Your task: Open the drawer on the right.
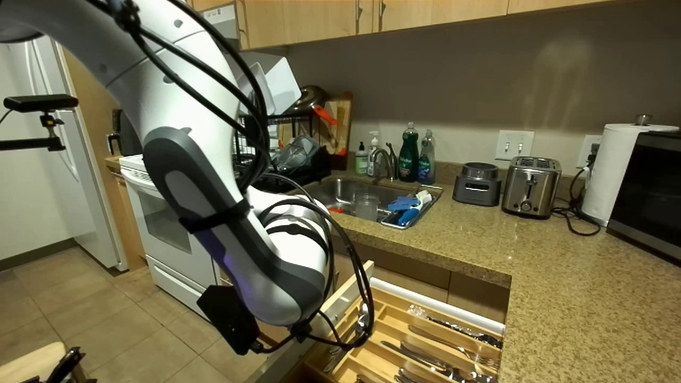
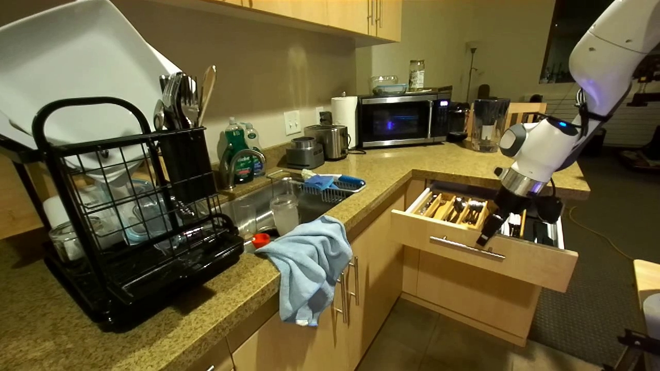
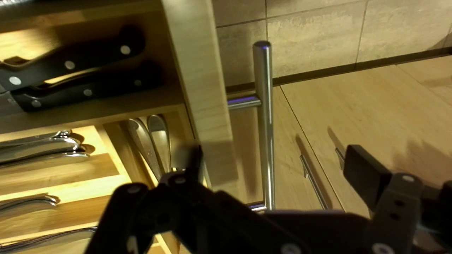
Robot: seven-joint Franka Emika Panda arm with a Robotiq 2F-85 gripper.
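The light-wood drawer (image 2: 533, 262) stands pulled well out from under the counter. Its slim metal handle (image 2: 466, 248) runs along the front panel, and a divided cutlery tray (image 1: 391, 307) lies inside. At the drawer's front edge, my gripper (image 2: 490, 229) points downward by the right part of the handle. In the wrist view, my gripper (image 3: 279, 164) is open wide: one finger is on the drawer's inner side, the other finger (image 3: 365, 176) out beyond the handle (image 3: 264, 123). Front panel and handle show between them, without visible contact. The arm hides the fingers in an exterior view.
Black-handled knives (image 3: 84, 70) lie in the drawer beside the tray. The granite counter (image 1: 590, 298) overhangs the drawer's back. Cabinet doors (image 2: 335, 309) with bar handles meet the drawer's side at the corner. A blue towel (image 2: 314, 268) hangs from the sink edge.
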